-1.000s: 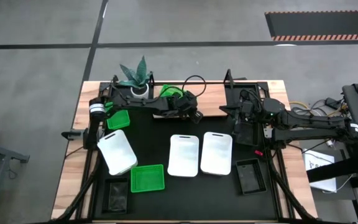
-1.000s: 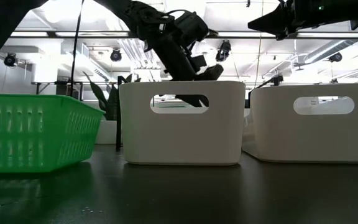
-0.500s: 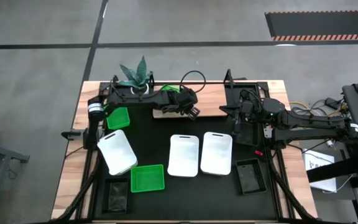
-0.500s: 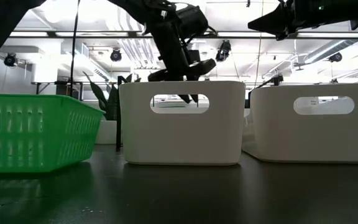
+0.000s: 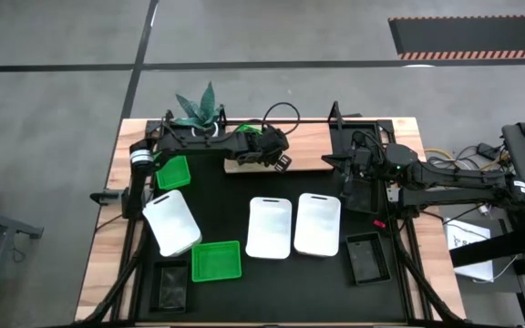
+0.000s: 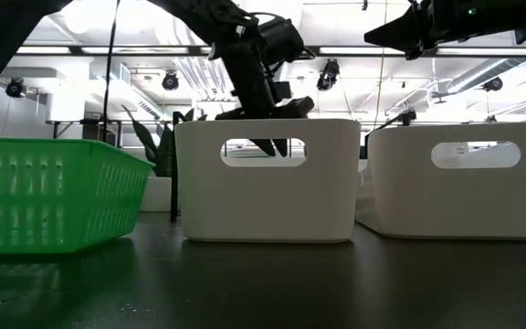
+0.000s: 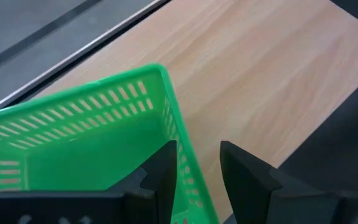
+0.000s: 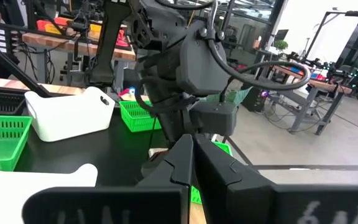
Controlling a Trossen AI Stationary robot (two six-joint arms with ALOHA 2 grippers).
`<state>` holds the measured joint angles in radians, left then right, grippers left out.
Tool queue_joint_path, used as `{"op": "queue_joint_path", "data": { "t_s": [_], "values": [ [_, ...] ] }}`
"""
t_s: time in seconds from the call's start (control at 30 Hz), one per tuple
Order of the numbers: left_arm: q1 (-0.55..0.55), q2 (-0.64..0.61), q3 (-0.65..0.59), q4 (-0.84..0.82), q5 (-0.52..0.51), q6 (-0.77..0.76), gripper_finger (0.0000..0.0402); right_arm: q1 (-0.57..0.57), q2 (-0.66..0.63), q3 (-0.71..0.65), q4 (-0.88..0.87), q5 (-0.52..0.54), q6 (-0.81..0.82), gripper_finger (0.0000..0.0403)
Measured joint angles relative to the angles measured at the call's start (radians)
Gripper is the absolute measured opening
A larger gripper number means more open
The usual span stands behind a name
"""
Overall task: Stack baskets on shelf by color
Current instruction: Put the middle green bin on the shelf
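Note:
My left gripper [image 5: 279, 159] [image 7: 197, 155] is over the left part of the light-brown shelf [image 5: 313, 150] [image 7: 260, 74]. It is open, with one finger inside and one outside a green basket [image 7: 86, 137] [image 5: 259, 133] that is over the board. My right gripper [image 8: 191, 146] [image 5: 352, 182] is shut and touches nothing; it waits by the shelf's right end. On the black table top lie two more green baskets [image 5: 173, 172] [image 5: 216, 261], three white ones [image 5: 171, 221] [image 5: 270, 227] [image 5: 317, 223] and two black ones [image 5: 365, 257] [image 5: 171, 284]. My left gripper comes from above and straddles the green basket's side wall [image 7: 182, 155] near a corner. The inside finger [image 7: 163, 171] lies against the wall, while a gap shows between the wall and the outside finger [image 7: 241, 177]. Whether the basket's bottom rests on the board is hidden.
A plant in a white pot [image 5: 199, 111] stands at the far edge, left of the shelf. Black posts [image 5: 335, 114] rise at the shelf. The shelf's middle and right parts show bare wood. In the low view the left gripper's fingertips show through a white basket's handle hole.
My left gripper has moved a little toward the table's far edge and left, and it has tipped so its fingers point more steeply down. The green basket stayed where it was over the shelf. My right arm has kept still.

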<state>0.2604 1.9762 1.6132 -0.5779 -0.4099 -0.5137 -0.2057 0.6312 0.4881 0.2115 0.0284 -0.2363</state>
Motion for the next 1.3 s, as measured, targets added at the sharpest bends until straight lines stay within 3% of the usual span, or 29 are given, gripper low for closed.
{"op": "queue_joint_path", "data": {
  "t_s": [0.73, 0.87, 1.1, 1.3],
  "values": [
    [0.009, 0.0, -0.072, 0.056, 0.0, 0.022, 0.0106, 0.0, 0.0, 0.0, -0.002, 0.0, -0.002, 0.0009],
    [0.009, 0.0, -0.075, 0.059, 0.0, 0.023, 0.0083, 0.0, 0.0, 0.0, -0.003, 0.0, -0.002, 0.0009],
    [0.0, 0.0, -0.076, 0.053, 0.01, 0.067, 0.0006, 0.0, 0.0, 0.0, -0.003, 0.0, -0.002, 0.0009],
    [-0.044, -0.051, -0.076, -0.133, 0.028, 0.305, 0.0002, 0.0, 0.0, 0.0, -0.006, 0.0, -0.002, 0.0009]
  ]
}}
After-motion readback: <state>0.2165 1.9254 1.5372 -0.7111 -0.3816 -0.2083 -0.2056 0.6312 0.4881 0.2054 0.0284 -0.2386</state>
